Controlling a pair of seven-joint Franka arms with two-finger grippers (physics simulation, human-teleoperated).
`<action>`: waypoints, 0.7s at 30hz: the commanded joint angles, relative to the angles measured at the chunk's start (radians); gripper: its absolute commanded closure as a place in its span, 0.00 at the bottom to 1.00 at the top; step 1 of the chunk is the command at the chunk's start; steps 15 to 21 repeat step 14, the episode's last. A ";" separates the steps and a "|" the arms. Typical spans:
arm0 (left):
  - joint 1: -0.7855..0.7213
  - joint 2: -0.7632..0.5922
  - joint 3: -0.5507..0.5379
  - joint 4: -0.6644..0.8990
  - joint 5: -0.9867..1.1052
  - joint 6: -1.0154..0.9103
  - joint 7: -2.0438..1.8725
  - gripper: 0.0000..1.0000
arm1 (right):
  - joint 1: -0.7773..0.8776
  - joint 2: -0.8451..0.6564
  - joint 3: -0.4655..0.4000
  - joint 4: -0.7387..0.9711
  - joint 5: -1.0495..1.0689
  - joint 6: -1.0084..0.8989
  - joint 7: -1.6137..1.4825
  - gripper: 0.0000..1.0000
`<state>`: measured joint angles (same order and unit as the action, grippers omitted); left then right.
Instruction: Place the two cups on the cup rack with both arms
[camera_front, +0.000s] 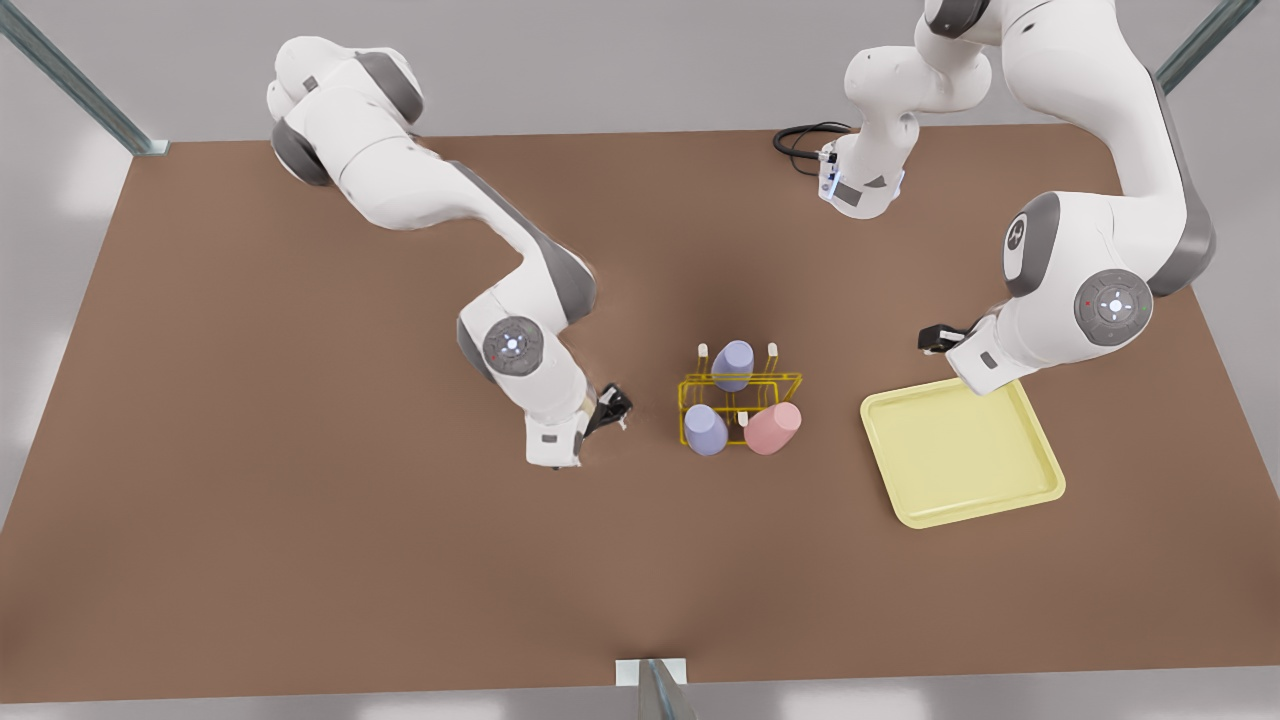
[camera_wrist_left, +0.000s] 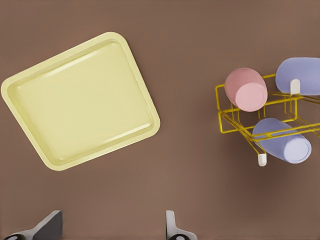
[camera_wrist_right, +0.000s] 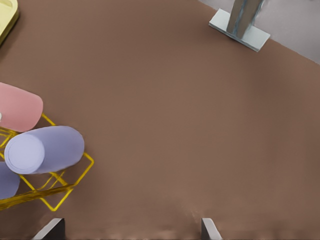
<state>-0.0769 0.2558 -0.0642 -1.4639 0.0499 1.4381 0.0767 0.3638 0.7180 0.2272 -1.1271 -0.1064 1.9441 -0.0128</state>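
The small bright yellow wire-frame cup rack (camera_front: 740, 408) stands near the centre of the brown matte desk (camera_front: 300, 520). Three tapered, handleless plastic cups sit on its white-tipped pegs: a pink cup (camera_front: 773, 428) at the near corner on the front view's right, a pale lavender cup (camera_front: 706, 430) just beside it, and a second, identical lavender cup (camera_front: 732, 365) on the far row. All three are tilted on the pegs, closed bases outward — judged from this, both task cups are already placed.

Handling: the cups appear light, rigid and smooth-walled, so they are likely to slip under a loose pinch. The best hold is across the tapered wall near the wider rim. The rack is thin wire and probably light — a snagged cup could drag it.

The left hand (camera_wrist_left: 112, 227) hovers near the pale yellow square tray (camera_front: 960, 452), fingers spread and holding nothing. The right hand (camera_wrist_right: 132, 230) hangs beside the rack on the front view's left, fingers likewise spread and empty. Both are clear of the cups.
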 joint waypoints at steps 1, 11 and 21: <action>-0.001 -0.001 0.000 0.000 0.001 -0.001 0.032 0.00 | -0.025 -0.022 -0.156 0.013 -0.117 -0.511 0.237 0.00; -0.006 -0.001 -0.003 0.008 0.001 -0.001 0.020 0.00 | -0.319 -0.652 -0.212 -0.393 0.042 -0.504 0.140 0.00; -0.006 -0.001 -0.003 0.008 0.001 -0.001 0.020 0.00 | -0.319 -0.663 -0.210 -0.399 0.044 -0.504 0.137 0.00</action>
